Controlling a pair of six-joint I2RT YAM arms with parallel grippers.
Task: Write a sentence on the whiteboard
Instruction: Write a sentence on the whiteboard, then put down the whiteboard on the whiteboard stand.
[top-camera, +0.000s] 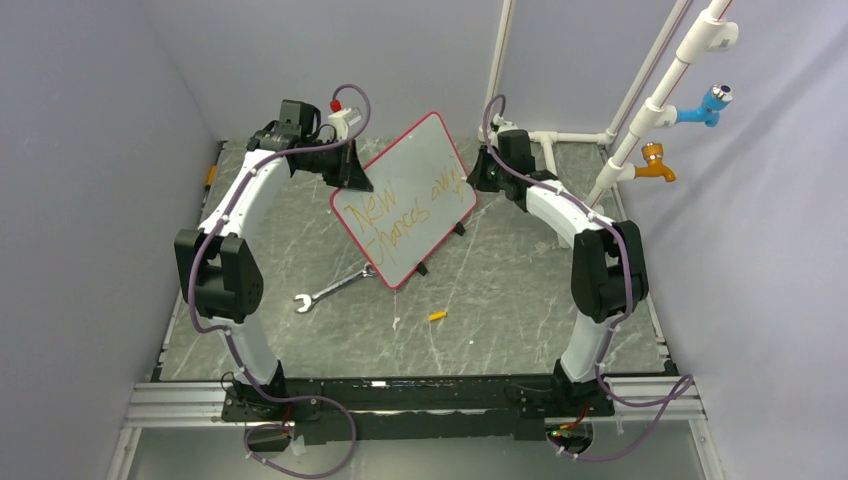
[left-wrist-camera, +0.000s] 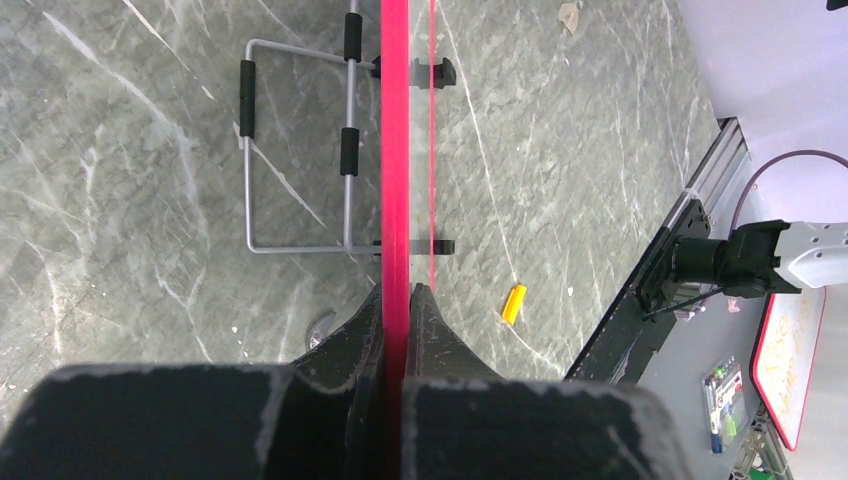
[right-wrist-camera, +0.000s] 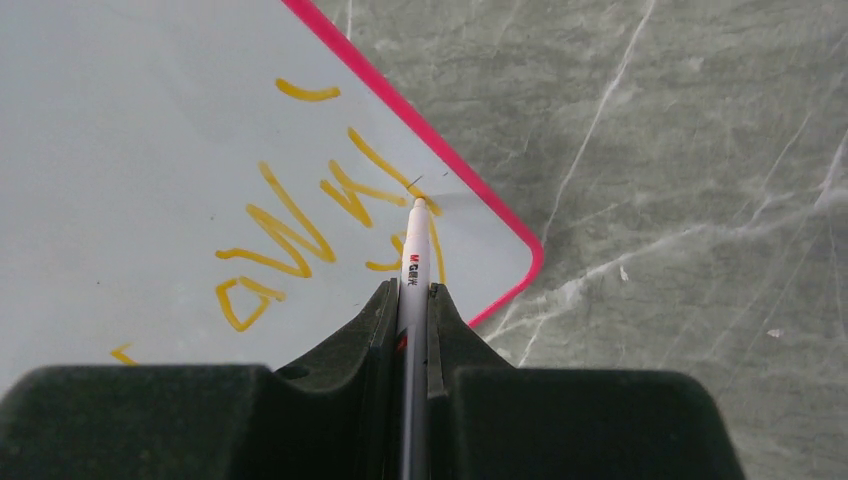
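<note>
The whiteboard (top-camera: 420, 185), white with a thin red frame, stands tilted on its wire stand in the middle of the table. The orange sentence (top-camera: 400, 210) runs in slanted lines across it, reading about "New chances away". My left gripper (top-camera: 352, 172) is shut on the board's upper left edge; in the left wrist view the red frame (left-wrist-camera: 395, 150) runs between my fingers (left-wrist-camera: 430, 320). My right gripper (top-camera: 483, 178) is shut on a white marker (right-wrist-camera: 414, 255), whose tip touches the board (right-wrist-camera: 120, 120) at the last orange letters (right-wrist-camera: 300, 225) near the corner.
A silver wrench (top-camera: 330, 290) lies on the table below the board. An orange marker cap (top-camera: 437, 316) lies in front, also in the left wrist view (left-wrist-camera: 513, 302). White pipes with a blue tap (top-camera: 706, 104) and an orange tap (top-camera: 655, 163) stand at the back right.
</note>
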